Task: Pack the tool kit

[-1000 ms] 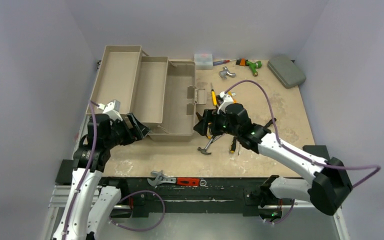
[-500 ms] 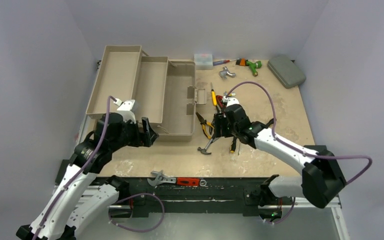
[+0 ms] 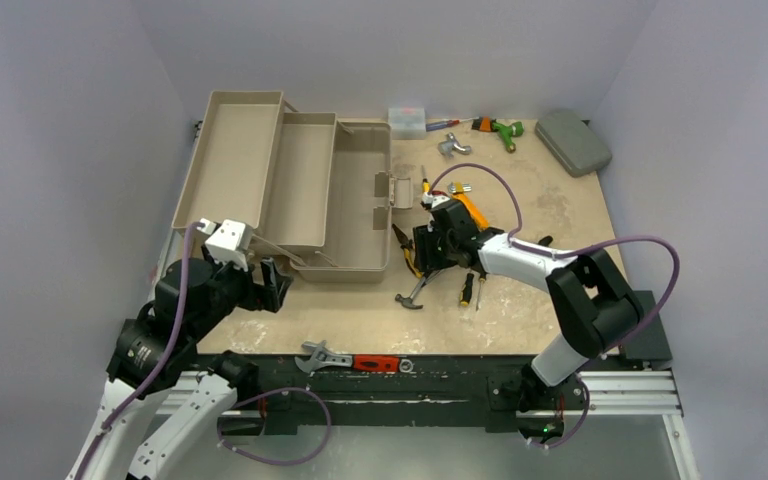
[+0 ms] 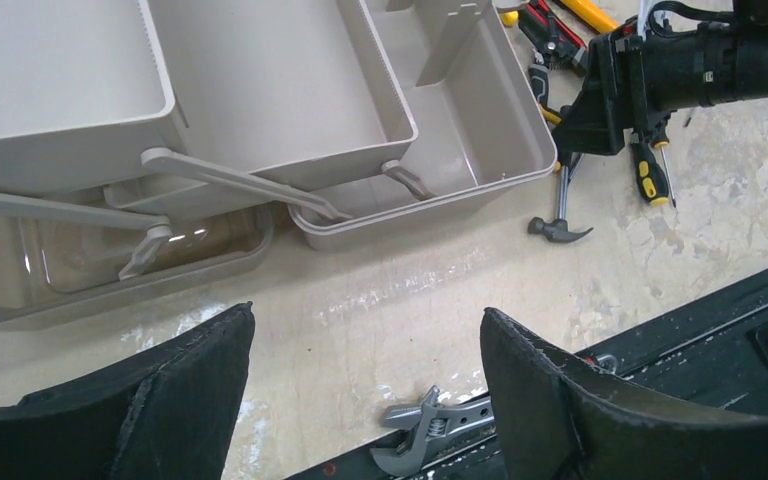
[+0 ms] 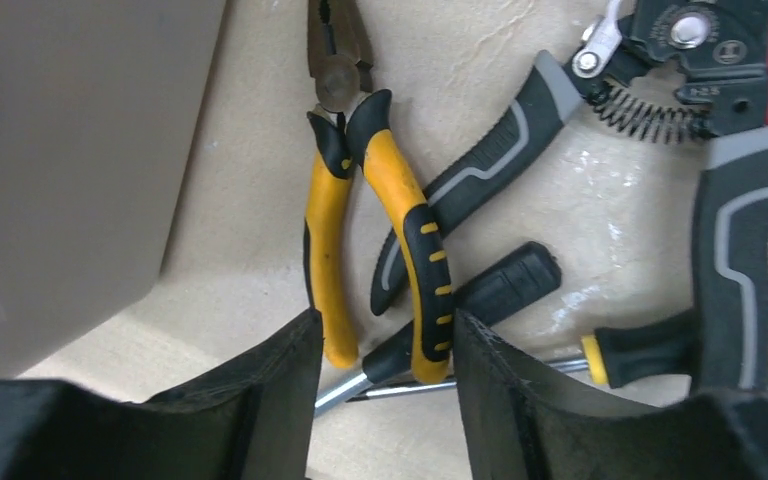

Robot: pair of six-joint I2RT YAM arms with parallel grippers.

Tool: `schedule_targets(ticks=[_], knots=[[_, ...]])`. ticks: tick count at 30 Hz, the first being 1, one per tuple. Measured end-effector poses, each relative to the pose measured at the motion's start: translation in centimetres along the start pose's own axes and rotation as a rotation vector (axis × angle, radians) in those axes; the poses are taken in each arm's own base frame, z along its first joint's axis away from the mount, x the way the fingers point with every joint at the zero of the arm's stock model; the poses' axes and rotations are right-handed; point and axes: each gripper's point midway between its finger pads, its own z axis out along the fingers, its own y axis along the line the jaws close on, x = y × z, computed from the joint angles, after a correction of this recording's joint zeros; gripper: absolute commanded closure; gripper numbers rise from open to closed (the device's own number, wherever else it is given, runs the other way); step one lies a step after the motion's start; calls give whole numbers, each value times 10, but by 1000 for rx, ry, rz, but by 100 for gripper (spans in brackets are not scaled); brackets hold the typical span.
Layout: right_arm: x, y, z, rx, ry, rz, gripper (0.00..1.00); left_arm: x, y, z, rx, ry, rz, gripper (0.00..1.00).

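Between the fingers (image 5: pixel 270 380) of the right gripper (image 5: pixel 385 345) lie the tail ends of the yellow-handled pliers (image 5: pixel 400 200), with one black finger on the outer side of each grip. The jaws stand partway in. From the wrist view I cannot tell whether the pads already press the handles or only flank them. The pliers lie flat on the table (image 3: pixel 560 220), nose pointing away from the arms, just beside the right wall of the toolbox (image 3: pixel 355 200). Crowded against them are a black-and-grey spring-loaded cutter (image 5: pixel 480 170), a hammer (image 5: pixel 505 285) whose shaft runs beneath one yellow grip, and a black-and-yellow screwdriver (image 3: pixel 467 289).

The toolbox sits open on the far left part of the table, its trays (image 3: pixel 235 150) folded out to the left.

The left gripper (image 4: pixel 365 318) hangs spread wide over the tabletop just in front of the toolbox's near wall, holding nothing. An adjustable wrench (image 3: pixel 322 355) with a red handle lies at the near edge, between the two arm bases. Along the far edge stand a small clear box (image 3: pixel 407 122), a green-and-orange tool (image 3: pixel 500 130) and a grey-green case (image 3: pixel 572 142), all well apart from both grippers.
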Motion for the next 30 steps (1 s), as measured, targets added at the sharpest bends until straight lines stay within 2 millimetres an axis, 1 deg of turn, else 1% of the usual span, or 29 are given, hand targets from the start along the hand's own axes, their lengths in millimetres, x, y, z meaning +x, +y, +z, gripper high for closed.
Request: schedule_targets(ticks=[3,8,11,17,18,20,22,23,27,30], knots=[[-1,4,4,-16,11,2,58,3,2,-3,-2,-20,5,20],[-11,7,8,-15,9,5,56,3,4,-2,-14,-19,5,20],[-13,7,11,-9,19,5,62,4,6,1,-25,-6,5,20],[-4,2,22,23,86,0,62,5,10,2,-47,-3,6,20],[-3,1,23,27,95,-1,64,4,10,2,-52,-4,6,20],[-4,-1,25,48,111,-5,75,4,12,2,-64,-6,6,20],[-5,-4,27,65,113,-12,95,4,14,2,-75,-7,6,20],[-5,-5,27,67,114,-15,100,4,15,2,-78,-7,6,20],[-5,-7,26,76,98,-15,100,5,17,5,-94,5,7,20],[3,-9,15,71,91,-13,100,5,18,6,-100,10,8,20]])
